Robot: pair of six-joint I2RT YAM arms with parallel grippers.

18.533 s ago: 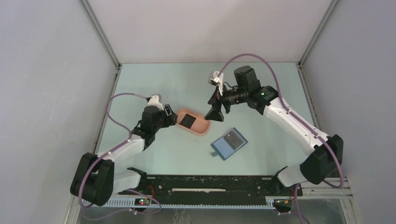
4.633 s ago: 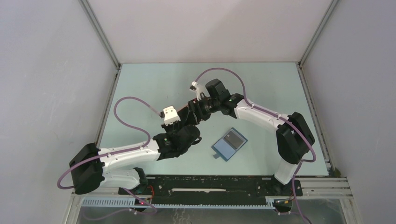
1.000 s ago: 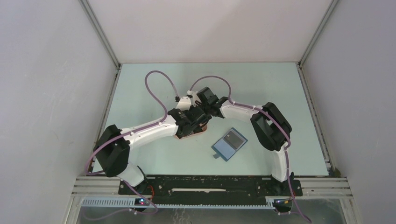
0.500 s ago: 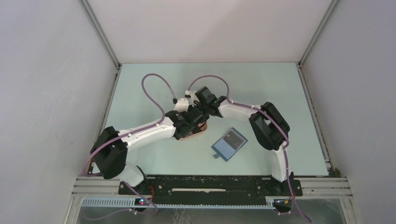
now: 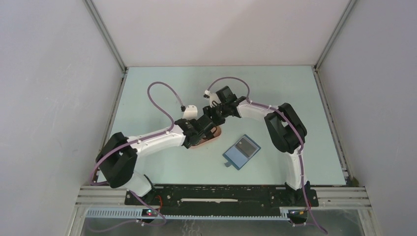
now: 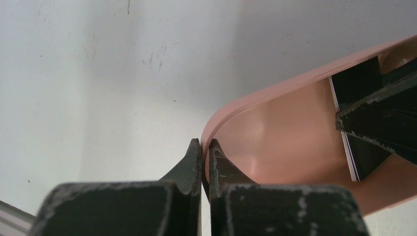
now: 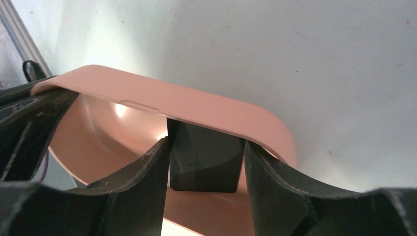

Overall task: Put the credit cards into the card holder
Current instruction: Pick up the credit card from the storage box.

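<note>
You had the left hand (image 6: pixel 202 147) pinched shut on the rim of the pink tray (image 6: pixel 275 88), one fingertip inside the wall and one outside. The tray sat around the middle of the desk (image 5: pixel 162 78), with both arms meeting over it.

Your right hand (image 7: pixel 205 143) reached into the tray from the far side. Its two fingers were closed against the opposite edges of the black card (image 7: pixel 204 167), gripping it. The card stood tilted up against the tray's inner wall rather than lying flat on the bottom. In the left wrist view the same card showed a thin pale edge, with one right finger crossing it.

The card holder (image 5: pixel 241 151) lay open on the desk, apart from the tray, closer to the near edge and the right edge. Neither hand touched it.
</note>
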